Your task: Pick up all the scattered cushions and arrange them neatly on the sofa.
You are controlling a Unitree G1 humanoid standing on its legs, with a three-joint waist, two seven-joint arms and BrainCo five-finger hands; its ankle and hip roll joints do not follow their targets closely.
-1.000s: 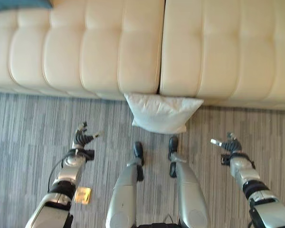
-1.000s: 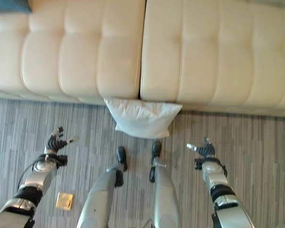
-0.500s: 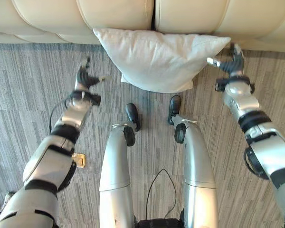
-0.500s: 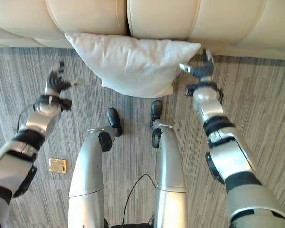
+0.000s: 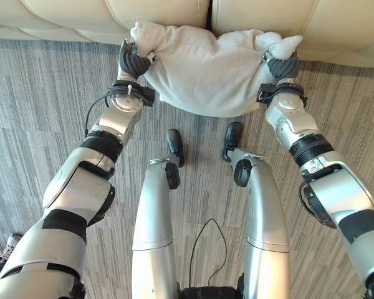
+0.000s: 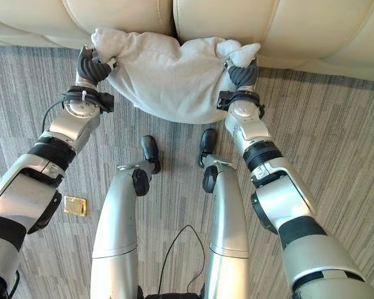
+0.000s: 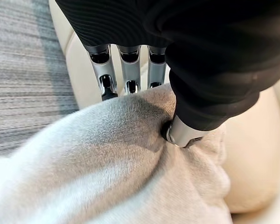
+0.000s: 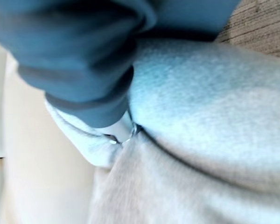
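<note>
Both hands grip cushion corners.

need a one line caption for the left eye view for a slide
Both hands, left and right, grip opposite ends of a white cushion against the front of the cream sofa.

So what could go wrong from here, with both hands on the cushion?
1. The left hand and right hand pinch only the cushion at its bunched upper corners, so the fabric may slip out on the lift.
2. The cushion sags between the hands against the sofa front, so it could catch on the seat edge.
</note>
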